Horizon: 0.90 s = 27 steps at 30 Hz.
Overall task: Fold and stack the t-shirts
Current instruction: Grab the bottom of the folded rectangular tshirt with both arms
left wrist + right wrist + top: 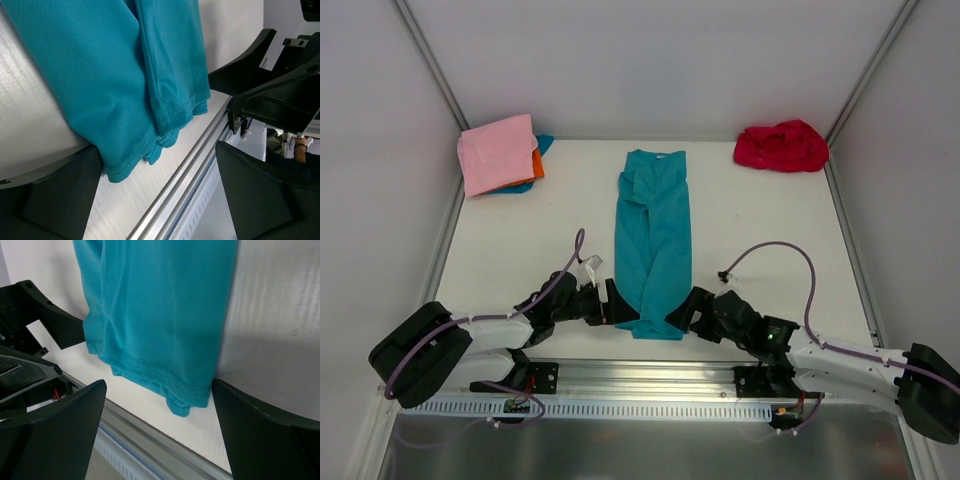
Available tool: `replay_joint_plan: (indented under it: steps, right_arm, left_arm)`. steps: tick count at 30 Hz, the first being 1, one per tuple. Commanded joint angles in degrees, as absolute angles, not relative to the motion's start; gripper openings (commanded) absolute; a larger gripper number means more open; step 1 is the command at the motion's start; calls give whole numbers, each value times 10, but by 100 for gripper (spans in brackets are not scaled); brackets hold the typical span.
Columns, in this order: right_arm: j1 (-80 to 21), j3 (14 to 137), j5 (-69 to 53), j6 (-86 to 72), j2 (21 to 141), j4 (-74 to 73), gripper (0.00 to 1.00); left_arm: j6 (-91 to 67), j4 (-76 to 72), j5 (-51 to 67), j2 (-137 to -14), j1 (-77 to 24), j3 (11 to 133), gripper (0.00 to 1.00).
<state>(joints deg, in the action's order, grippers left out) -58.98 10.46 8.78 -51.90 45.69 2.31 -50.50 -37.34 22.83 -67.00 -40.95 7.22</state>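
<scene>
Stack (520, 172) at 10 o'clock, pink shirt (494, 150) on top, not done yet. Teal shirt (653, 235) half folded; red shirt (781, 146) at 2 o'clock crumpled. Left gripper (616, 303), right gripper (682, 309) wide open, empty.

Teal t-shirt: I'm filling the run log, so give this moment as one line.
teal t-shirt: folded lengthwise, flat | left gripper: open, at hem corner | right gripper: open, at hem corner | red t-shirt: crumpled
</scene>
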Motion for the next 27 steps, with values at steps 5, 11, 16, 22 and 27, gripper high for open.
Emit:
replay_joint_plan:
  steps: [5,11,16,22,27]
  right_arm:
    - [-621,94,85,-535,563,-7,93]
    - [-635,103,82,-541,605,29,19]
    - [-640,112,81,-541,625,30,0]
    - [-642,119,88,-540,612,9,0]
    - [-643,120,91,-539,599,-15,0]
  left_arm:
    - [-509,-379,229,-715,-430,62,95]
    - [-508,-365,223,-701,-432,57,94]
    - [-506,-359,225,-689,-433,58,32]
    - [-499,-352,229,-696,-435,67,0]
    - [-499,-351,231,-700,-438,71,0]
